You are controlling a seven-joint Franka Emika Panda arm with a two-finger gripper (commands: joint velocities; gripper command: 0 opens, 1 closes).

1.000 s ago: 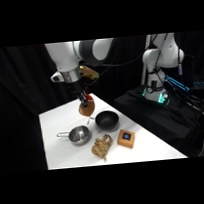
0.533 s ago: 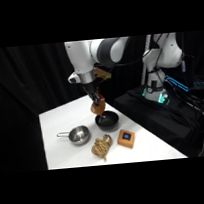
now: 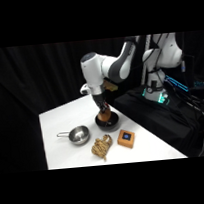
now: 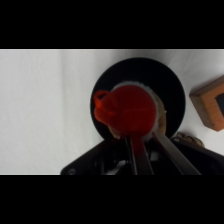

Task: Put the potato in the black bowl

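Note:
My gripper [image 3: 104,109] hangs low over the black bowl [image 3: 107,122] at the middle of the white table, shut on the potato [image 3: 106,115]. The potato is just above the bowl's opening; I cannot tell whether it touches the bottom. In the wrist view the potato [image 4: 127,111] is a reddish-orange lump held in the gripper [image 4: 144,134], and it covers only part of the black bowl [image 4: 170,87] below it. Much of the bowl's dark inside shows around the lump.
A shiny silver pan [image 3: 79,135] with a handle sits left of the bowl. A tan rope bundle [image 3: 102,146] lies in front of it, and a square wooden block [image 3: 126,138] with a blue centre lies to the right; in the wrist view this block [image 4: 210,105] sits at the right edge. Dark equipment stands behind the table at right.
The arm has carried the potato from left of the bowl to right over it and has come down, so the potato now sits at the bowl's mouth.

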